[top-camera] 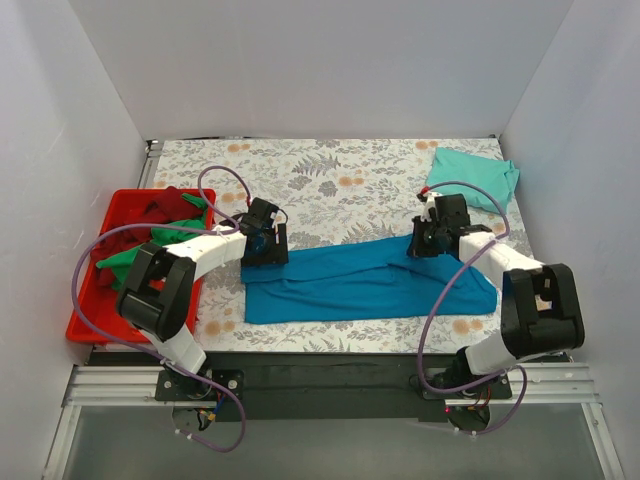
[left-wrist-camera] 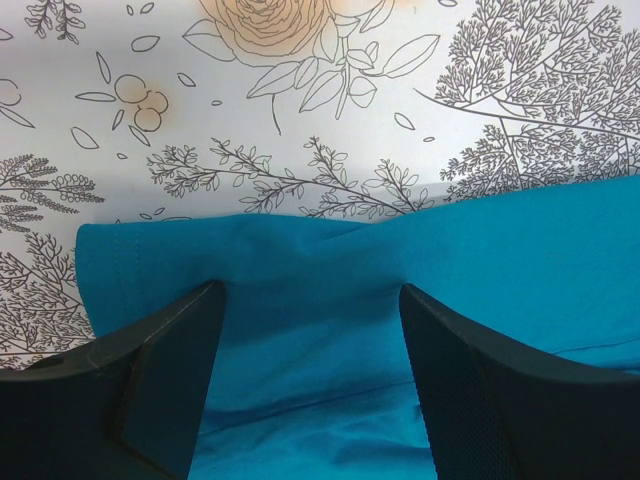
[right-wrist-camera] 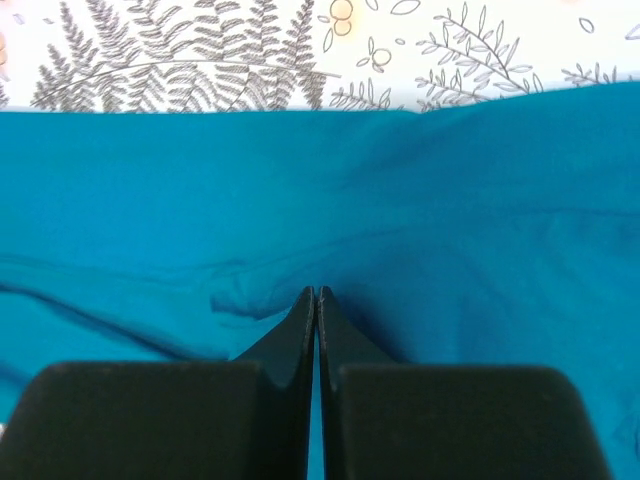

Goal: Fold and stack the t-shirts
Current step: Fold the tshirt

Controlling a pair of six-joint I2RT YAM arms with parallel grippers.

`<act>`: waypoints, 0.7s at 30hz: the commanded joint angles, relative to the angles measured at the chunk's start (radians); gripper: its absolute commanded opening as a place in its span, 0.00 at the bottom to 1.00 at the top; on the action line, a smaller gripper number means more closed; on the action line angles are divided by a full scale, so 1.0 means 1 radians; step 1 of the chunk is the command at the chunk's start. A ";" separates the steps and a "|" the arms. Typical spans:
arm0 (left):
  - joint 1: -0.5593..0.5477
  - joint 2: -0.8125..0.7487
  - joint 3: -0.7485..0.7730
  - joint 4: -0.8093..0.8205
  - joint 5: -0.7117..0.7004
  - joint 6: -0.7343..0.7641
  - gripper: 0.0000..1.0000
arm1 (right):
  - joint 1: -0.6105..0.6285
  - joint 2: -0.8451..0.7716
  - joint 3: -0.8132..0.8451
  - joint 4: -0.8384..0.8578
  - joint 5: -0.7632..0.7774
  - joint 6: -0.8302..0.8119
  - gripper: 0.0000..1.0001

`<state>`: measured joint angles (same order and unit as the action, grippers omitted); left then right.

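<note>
A deep blue t-shirt lies folded into a long band across the near middle of the table. My left gripper stands open over its far left corner, and in the left wrist view the blue cloth fills the space between the spread fingers. My right gripper is at the band's far right edge. In the right wrist view its fingertips are shut together on a small pucker of blue cloth. A pale mint green t-shirt lies folded at the far right.
A red plastic tray sits at the left edge, holding bright green and dark red t-shirts in a heap. White walls close in the floral-patterned table on three sides. Purple cables loop over both arms.
</note>
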<state>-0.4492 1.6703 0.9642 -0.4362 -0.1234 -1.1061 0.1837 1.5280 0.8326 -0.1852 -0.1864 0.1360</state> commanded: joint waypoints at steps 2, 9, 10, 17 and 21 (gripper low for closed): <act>-0.002 0.008 0.019 -0.012 -0.033 0.012 0.69 | 0.005 -0.133 -0.042 -0.025 0.002 0.017 0.01; -0.002 0.006 0.021 -0.016 -0.028 0.011 0.69 | 0.019 -0.210 -0.125 -0.049 -0.013 0.057 0.01; -0.002 0.006 0.021 -0.015 -0.027 0.011 0.69 | 0.020 -0.215 -0.133 -0.051 -0.013 0.062 0.01; -0.002 0.008 0.024 -0.021 -0.028 0.011 0.69 | 0.048 -0.279 -0.176 -0.062 -0.010 0.112 0.01; -0.002 0.006 0.024 -0.027 -0.030 0.011 0.69 | 0.069 -0.319 -0.197 -0.071 0.010 0.139 0.01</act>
<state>-0.4492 1.6707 0.9661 -0.4404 -0.1238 -1.1061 0.2375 1.2503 0.6518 -0.2478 -0.1852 0.2386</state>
